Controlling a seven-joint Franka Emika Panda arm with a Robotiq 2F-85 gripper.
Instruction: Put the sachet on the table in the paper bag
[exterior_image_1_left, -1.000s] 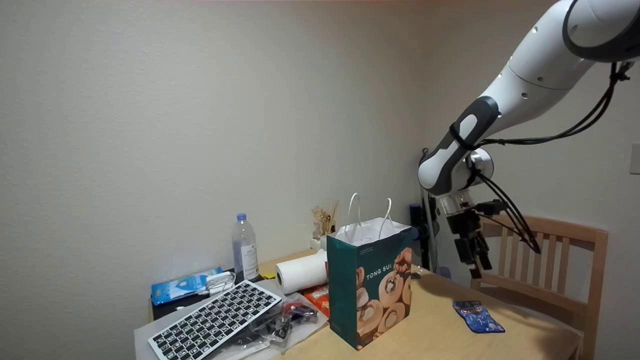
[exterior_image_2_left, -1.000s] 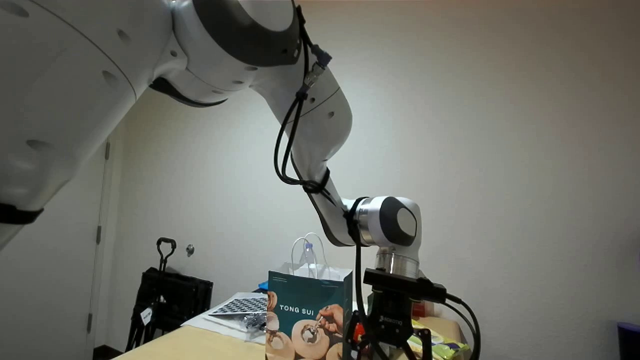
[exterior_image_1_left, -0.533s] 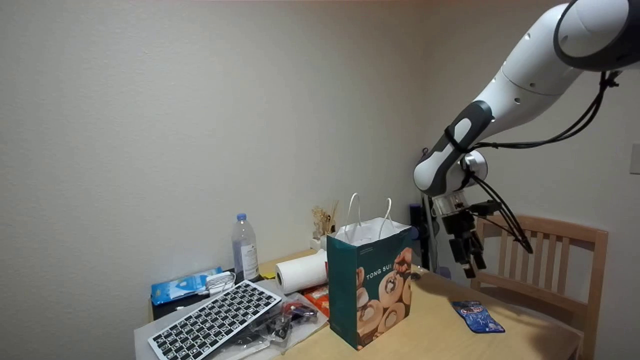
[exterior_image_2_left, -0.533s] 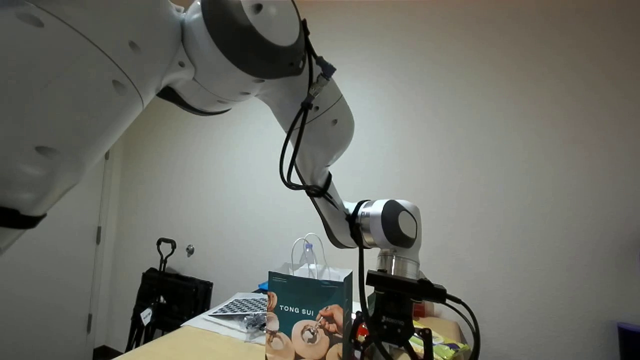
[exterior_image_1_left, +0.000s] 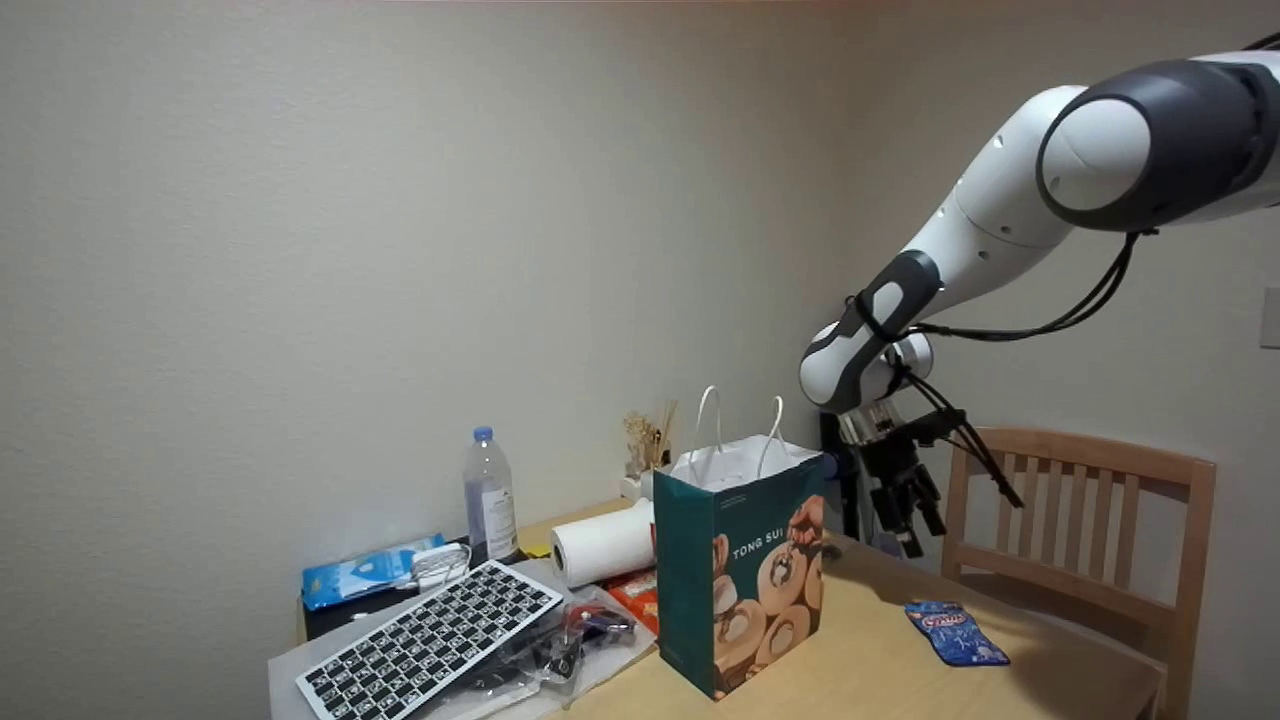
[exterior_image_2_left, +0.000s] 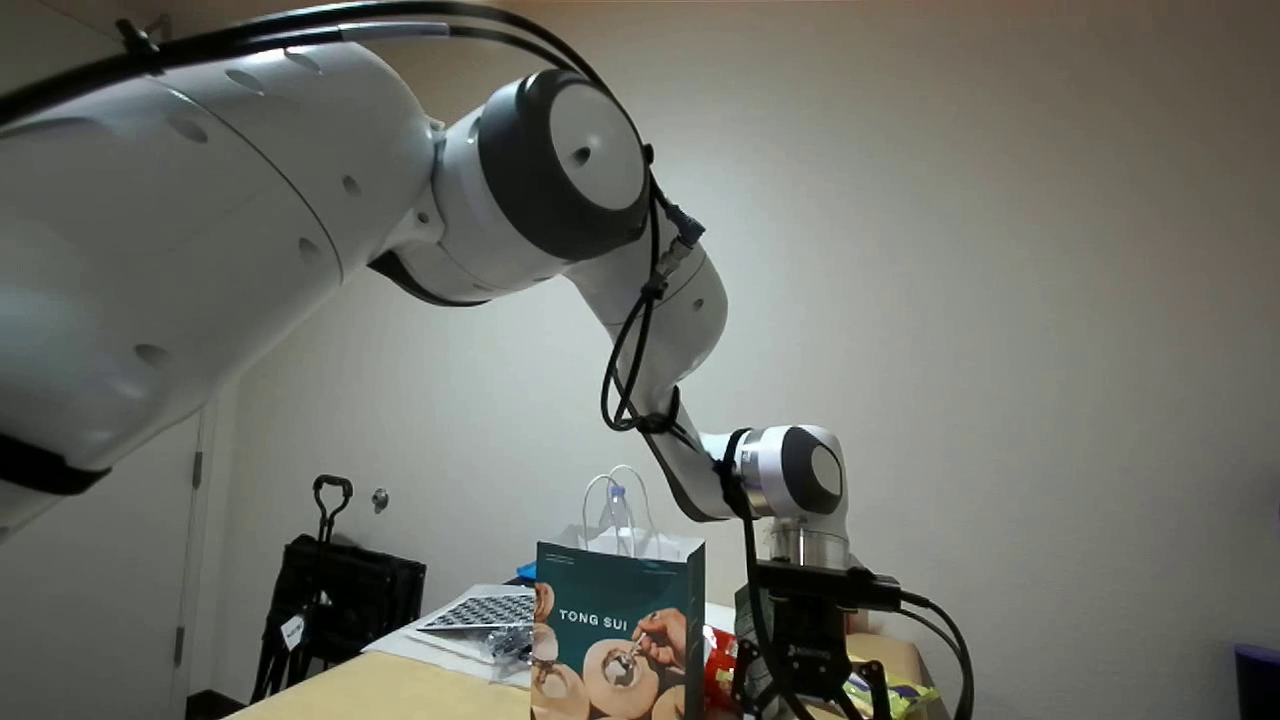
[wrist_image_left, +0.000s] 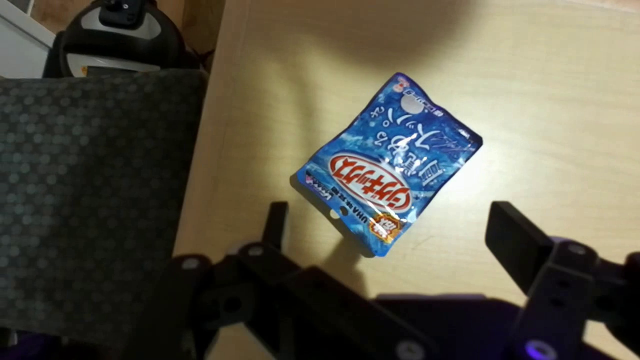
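Sachet (wrist_image_left: 392, 162) lies flat on table (exterior_image_1_left: 870, 665), in exterior view right of upright paper bag (exterior_image_1_left: 740, 575), apart from it. Change in last second: arm (exterior_image_1_left: 985, 235) came lower in both exterior views; in exterior view, end effector (exterior_image_1_left: 925, 541) shifted left, toward side of bag. Sachet and bag stayed in place. End effector spread wide, nothing held; in wrist view, sachet shows beyond it, seemingly untouched. My judgement: approach continues, grasp not yet made; next calls for aligning over sachet, then lowering.
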